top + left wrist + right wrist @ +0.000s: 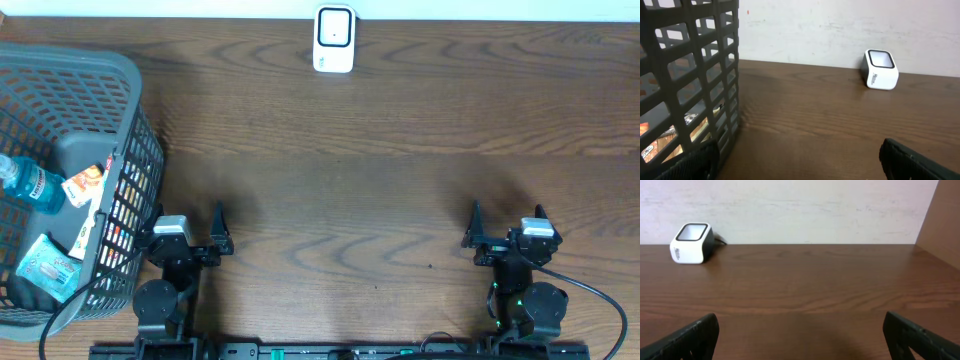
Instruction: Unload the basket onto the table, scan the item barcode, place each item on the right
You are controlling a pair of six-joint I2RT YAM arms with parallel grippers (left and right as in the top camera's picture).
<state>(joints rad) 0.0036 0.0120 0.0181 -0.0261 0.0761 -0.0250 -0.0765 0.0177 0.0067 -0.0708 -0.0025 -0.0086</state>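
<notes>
Presently the left end effector [186, 228] and right end effector [509, 225] sit at the near table [350, 180] edge, jaws wide, holding nothing. A bottle [30, 183] and packets [45, 265] lie in the basket [80, 55] by the left arm, presumably for reach; the scanner [333, 38] stands centred beyond.

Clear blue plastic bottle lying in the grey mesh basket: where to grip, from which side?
Grip the clear blue plastic bottle across its labelled mid-body, straight down from above, probably with the nearer left gripper. It lies on its side, and the tall walls of the grey mesh basket block any sideways approach.
</notes>
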